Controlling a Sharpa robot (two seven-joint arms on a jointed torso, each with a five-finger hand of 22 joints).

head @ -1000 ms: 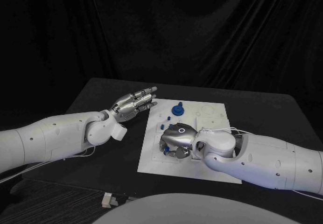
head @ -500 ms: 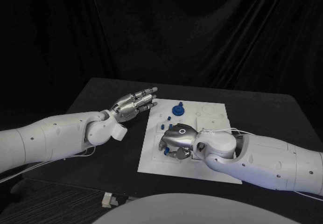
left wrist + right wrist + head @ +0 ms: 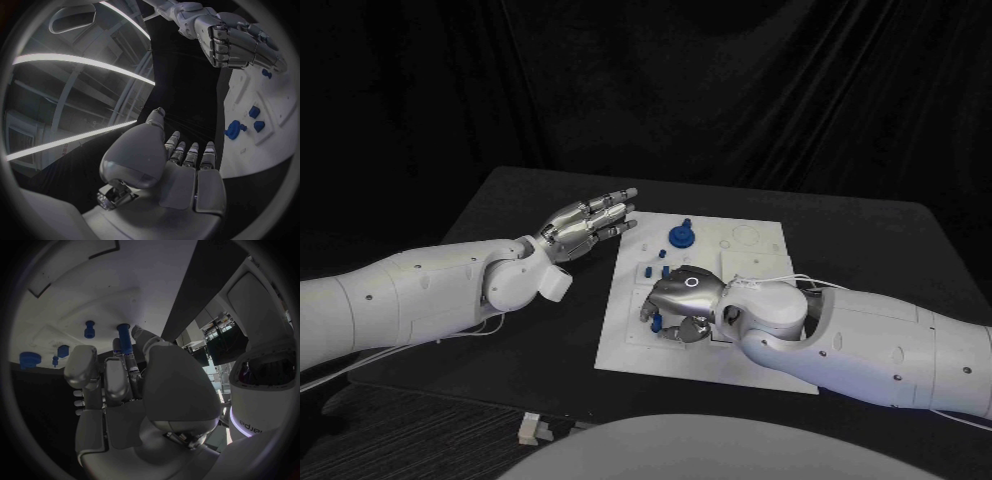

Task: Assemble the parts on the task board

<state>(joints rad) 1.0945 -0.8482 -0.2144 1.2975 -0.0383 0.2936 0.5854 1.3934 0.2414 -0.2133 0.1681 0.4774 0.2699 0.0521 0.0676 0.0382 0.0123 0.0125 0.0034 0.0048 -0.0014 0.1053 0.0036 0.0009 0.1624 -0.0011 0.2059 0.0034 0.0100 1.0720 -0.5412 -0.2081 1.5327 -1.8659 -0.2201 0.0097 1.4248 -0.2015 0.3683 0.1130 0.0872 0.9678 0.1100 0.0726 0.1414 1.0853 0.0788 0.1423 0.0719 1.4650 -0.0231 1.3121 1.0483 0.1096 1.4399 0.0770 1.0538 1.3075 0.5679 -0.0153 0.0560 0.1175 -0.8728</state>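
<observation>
The white board [image 3: 718,290] lay in the middle of the black table [image 3: 877,240], and on it sat several small blue parts: a round knobbed piece [image 3: 679,236] near the far edge and a few little pegs [image 3: 658,262] just nearer than it. The right hand [image 3: 681,303] was down over the near-middle of the board, fingers curled under the palm. Seen from the right wrist, those fingers [image 3: 119,370] were opening away from a blue cylindrical peg [image 3: 124,340], which stood out past the fingertips toward the white surface; a second small blue peg [image 3: 89,329] stood just beside it on the board. The hand was letting go of the peg, which already stood upright on the board. The left hand [image 3: 590,219] hovered beside the board's far-left corner, above the table and apart from the board, fingers stretched out close together and holding nothing. It seemed parked there to leave the board free while staying within reach of the parts. Judged from this, the assembly was still under way, with most parts unplaced.
</observation>
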